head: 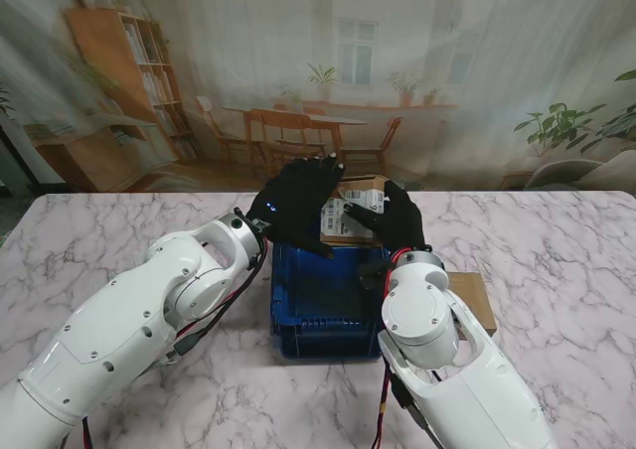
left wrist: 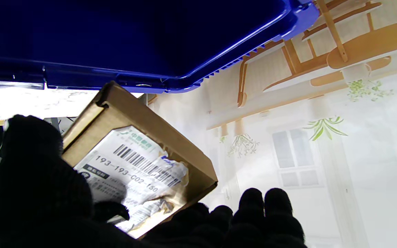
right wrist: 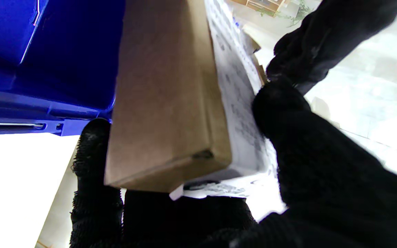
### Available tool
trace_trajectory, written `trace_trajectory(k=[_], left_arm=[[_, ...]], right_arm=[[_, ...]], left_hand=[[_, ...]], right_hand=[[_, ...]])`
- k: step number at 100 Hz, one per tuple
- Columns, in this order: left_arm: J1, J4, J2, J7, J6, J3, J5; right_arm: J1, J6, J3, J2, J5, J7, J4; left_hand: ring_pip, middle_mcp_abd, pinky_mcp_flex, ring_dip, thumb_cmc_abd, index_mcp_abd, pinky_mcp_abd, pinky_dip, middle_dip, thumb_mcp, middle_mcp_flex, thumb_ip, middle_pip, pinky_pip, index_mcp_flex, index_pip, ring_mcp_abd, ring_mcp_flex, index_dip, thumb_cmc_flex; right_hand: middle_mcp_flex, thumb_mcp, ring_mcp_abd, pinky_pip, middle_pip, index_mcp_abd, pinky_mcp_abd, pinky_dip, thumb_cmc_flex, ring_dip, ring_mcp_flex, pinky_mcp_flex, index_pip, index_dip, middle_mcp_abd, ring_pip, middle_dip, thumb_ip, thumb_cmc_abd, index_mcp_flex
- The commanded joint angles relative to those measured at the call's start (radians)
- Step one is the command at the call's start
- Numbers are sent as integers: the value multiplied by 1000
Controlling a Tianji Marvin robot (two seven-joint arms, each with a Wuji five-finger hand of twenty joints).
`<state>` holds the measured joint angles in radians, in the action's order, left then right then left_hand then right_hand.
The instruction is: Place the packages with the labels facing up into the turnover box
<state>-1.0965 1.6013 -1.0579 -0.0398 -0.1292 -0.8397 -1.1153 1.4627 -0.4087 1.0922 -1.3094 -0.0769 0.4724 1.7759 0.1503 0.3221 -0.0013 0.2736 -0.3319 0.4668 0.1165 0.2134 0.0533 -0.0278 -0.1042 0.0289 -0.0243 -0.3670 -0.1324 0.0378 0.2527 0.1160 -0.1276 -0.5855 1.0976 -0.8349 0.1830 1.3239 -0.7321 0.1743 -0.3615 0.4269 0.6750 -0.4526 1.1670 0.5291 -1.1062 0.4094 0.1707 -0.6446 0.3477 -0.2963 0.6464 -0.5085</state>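
Package (head: 350,211), label up, clamped in my right robot hand, with my left robot hand (head: 298,203) open beside it, at box's (head: 323,305) 12 o'clock rim; uneven release risks flipping it.

From my seat, a white marble table (head: 556,260) with grey veins fills the near ground. Behind it at twelve o'clock hangs a printed backdrop (head: 477,91): a bookshelf (head: 129,62) at ten o'clock, wooden chairs (head: 283,136) and a window (head: 355,50) at centre, green plants (head: 571,126) at two o'clock. The light is soft and even.
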Motion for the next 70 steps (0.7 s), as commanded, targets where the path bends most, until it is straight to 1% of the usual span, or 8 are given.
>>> trace_trajectory(k=[1, 13, 30, 44, 51, 61, 65, 70], left_arm=[[12, -18, -8, -9, 4, 17, 14], [25, -40, -11, 20, 2, 25, 15], [22, -53, -17, 35, -9, 7, 52], [27, -67, -19, 44, -17, 6, 68], [30, -74, -21, 49, -15, 11, 74], [34, -78, -21, 48, -13, 21, 74], [35, -79, -21, 48, -11, 26, 74], [39, -79, -21, 48, -11, 31, 69]], right_arm=[[0, 1, -6, -10, 6, -6, 11], [5, 0, -6, -6, 12, -19, 17], [11, 7, -6, -1, 11, -32, 19], [12, 10, -10, -2, 19, -35, 21], [11, 8, -12, -3, 28, -36, 23], [11, 3, -13, -5, 43, -38, 27], [11, 1, -14, -6, 49, -37, 29], [11, -1, -14, -7, 55, -36, 30]], left_hand=[[30, -10, -13, 34, -17, -79, -18, 32, 51, 15, 25, -30, 10, -54, -7, -15, 9, 19, 8, -44], [44, -39, -13, 89, -19, -83, -35, 64, 158, 17, 14, -48, 30, -139, -6, -26, -23, 42, -37, -73], [45, -65, 20, 130, -23, -77, -61, 124, 225, 16, 8, -48, 38, -236, -4, -44, -67, 73, -135, -76], [33, -65, 15, 135, -18, -82, -65, 130, 228, 21, 10, -55, 32, -227, -1, -62, -68, 62, -200, -90], [15, -62, 9, 119, -16, -103, -62, 126, 176, 18, 13, -63, 10, -212, 1, -54, -64, 45, -224, -98], [-2, -57, 8, 75, -24, -115, -51, 118, 43, 14, 26, -50, -5, -192, -3, -19, -49, 30, -170, -56], [-4, -59, 14, 52, -33, -125, -40, 109, -12, 13, 32, -30, -8, -182, -3, -8, -38, 25, -57, -31], [-2, -61, 22, 47, -37, -132, -35, 107, -25, 9, 33, -24, -10, -182, -2, -5, -36, 28, -25, -18]], right_hand=[[88, -146, -13, 0, -125, -219, 7, -2, 159, -10, 29, -10, -150, 40, -116, -47, 5, 66, -137, -25], [90, -149, -11, -2, -133, -219, 2, -2, 159, -12, 32, -15, -151, 39, -115, -56, 8, 66, -135, -27], [89, -151, -10, -2, -141, -221, 2, -1, 159, -15, 31, -20, -152, 38, -117, -64, 13, 65, -135, -30], [86, -152, -10, -3, -144, -221, 2, -1, 159, -16, 30, -21, -152, 38, -116, -67, 17, 65, -135, -30], [86, -152, -10, -3, -144, -221, 1, -1, 159, -16, 30, -22, -152, 38, -116, -68, 18, 65, -135, -30], [86, -153, -10, -3, -145, -221, 0, 0, 160, -16, 30, -22, -152, 38, -116, -69, 19, 65, -135, -30], [87, -153, -8, -3, -145, -221, 0, 0, 160, -16, 29, -22, -152, 38, -115, -69, 19, 65, -135, -30], [87, -153, -9, -3, -144, -221, 0, 0, 160, -17, 29, -22, -152, 38, -114, -70, 19, 65, -135, -30]])
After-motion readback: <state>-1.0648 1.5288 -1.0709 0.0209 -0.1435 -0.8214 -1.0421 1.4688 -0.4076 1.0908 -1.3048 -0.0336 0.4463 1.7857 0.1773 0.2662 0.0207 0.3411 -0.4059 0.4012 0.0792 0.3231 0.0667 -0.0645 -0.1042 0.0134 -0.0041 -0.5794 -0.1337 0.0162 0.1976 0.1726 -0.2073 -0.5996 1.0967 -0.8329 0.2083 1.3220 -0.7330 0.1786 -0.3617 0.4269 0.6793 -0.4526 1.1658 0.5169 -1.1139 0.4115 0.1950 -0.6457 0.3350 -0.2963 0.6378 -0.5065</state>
